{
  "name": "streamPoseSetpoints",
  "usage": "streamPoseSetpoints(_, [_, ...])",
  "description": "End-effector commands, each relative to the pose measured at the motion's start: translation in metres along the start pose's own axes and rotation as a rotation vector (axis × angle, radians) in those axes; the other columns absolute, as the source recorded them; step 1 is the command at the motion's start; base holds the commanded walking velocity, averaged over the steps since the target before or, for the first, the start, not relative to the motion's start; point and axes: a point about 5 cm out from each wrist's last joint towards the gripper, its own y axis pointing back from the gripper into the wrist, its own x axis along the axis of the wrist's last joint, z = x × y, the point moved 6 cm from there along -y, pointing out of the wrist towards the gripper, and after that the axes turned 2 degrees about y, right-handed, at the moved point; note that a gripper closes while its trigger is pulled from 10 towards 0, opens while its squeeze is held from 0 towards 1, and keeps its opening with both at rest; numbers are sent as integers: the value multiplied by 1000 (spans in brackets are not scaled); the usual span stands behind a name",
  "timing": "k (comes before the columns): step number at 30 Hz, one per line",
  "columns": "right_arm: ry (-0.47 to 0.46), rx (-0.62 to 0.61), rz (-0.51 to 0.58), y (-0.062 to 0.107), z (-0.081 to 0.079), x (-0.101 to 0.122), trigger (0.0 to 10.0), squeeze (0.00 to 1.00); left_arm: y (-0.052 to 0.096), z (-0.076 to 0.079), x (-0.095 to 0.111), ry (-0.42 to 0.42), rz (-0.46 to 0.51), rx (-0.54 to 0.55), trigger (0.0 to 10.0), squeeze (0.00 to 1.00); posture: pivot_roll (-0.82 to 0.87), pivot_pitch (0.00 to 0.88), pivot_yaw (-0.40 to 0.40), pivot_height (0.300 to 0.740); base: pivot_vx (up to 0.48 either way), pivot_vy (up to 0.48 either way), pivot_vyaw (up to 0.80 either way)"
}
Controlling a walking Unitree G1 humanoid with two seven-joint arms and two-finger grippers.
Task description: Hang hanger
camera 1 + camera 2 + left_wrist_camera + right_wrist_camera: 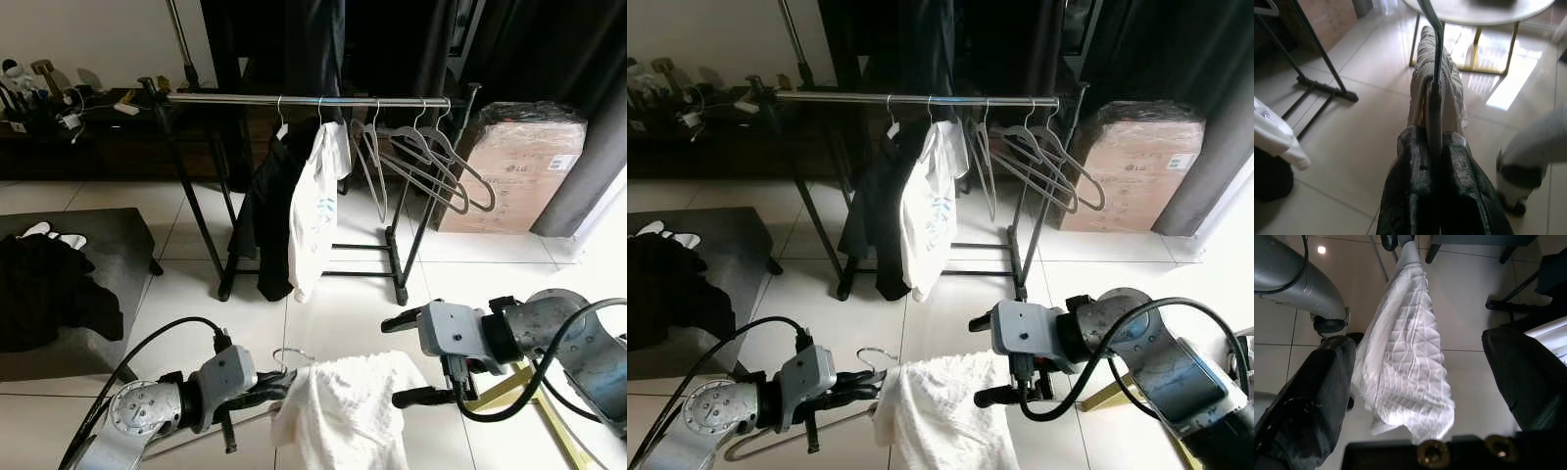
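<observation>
Left wrist view: left gripper [1437,147] fingers pinched on the wire hanger [294,354], low at 6 o'clock below the rail [313,99]. White cloth [343,411] draped on it, light, floppy; grip the stiff wire. Right gripper [1415,382] spread wide beside cloth. Box [519,166] at 2 o'clock reads "LG".

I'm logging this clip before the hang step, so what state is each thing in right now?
left gripper: shut on the hanger.
hanger: held low, carrying the white garment, not yet on the rail.
white garment: draped over the hanger, hanging down.
right gripper: open, beside the white garment.
clothes rail: standing, holding clothes and empty hangers.
empty hangers: hooked on the clothes rail, tilted.
cardboard box: closed, on the floor.
</observation>
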Motion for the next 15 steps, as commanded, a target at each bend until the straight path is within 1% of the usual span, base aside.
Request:
streamPoseSetpoints(1, [9,15,-7,-2,-5,-2,10000,149,-4,-1,10,-56,36,2,10000,0,-16,132,-13,740,0,0,0])
streamPoseSetpoints(2, [-6,20,-6,-7,-7,-4,10000,0,-8,-6,19,-65,88,35,10000,0,-12,129,-12,740,0,0,0])
streamPoseSetpoints(5, [-32,50,-2,-15,-13,-9,10000,0,-13,-8,30,-77,147,57,10000,0,-10,124,-13,740,0,0,0])
streamPoseSetpoints(6, [-33,58,-15,-20,-16,-14,10000,0,-14,-7,34,-84,173,57,10000,0,-8,123,-14,740,0,0,0])
streamPoseSetpoints(7, [-34,46,-30,-25,-15,-20,10000,0,-16,-6,38,-97,198,57,10000,0,-7,123,-14,740,0,0,0])
streamPoseSetpoints(10, [-55,23,-19,-30,-11,-21,10000,0,-17,-4,41,-112,217,46,10000,0,-1,117,-15,740,0,0,0])
streamPoseSetpoints(11, [-74,4,-18,-34,-8,-23,10000,0,-18,-2,45,-123,233,40,10000,0,1,115,-17,740,0,0,0])
streamPoseSetpoints(14, [-65,-1,-34,-39,-6,-28,10000,0,-20,1,48,-139,251,29,10000,0,2,114,-18,740,0,0,0])
streamPoseSetpoints(15, [-66,-30,-33,-41,0,-28,10000,0,-21,3,48,-148,250,17,10000,0,4,111,-22,740,0,0,0])
